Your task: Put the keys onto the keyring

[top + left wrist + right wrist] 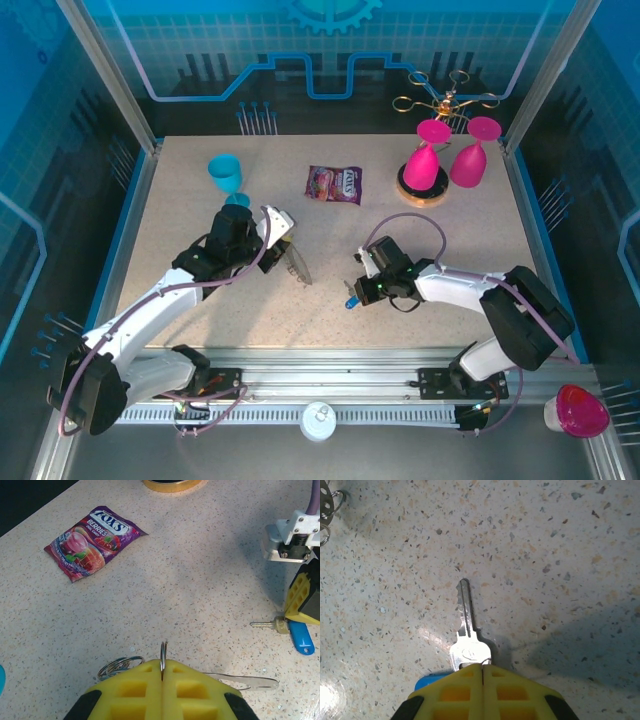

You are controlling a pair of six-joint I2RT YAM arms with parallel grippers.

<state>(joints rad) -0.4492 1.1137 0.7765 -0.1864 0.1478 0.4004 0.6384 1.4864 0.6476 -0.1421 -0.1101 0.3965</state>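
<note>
The keys are one silver key with a blue plastic tag, lying flat on the speckled table. My right gripper is shut on the key's head, blade pointing away. In the top view the right gripper sits right of centre with the blue tag under it. The keyring is a silver split ring standing on edge, pinched in my shut left gripper. More linked rings and a flat metal strip hang with it above the table. From the left wrist, the key lies to the right.
A purple candy packet lies at the table's middle back. A cyan goblet stands back left. Two pink goblets lean at back right by a round wooden coaster and a gold rack.
</note>
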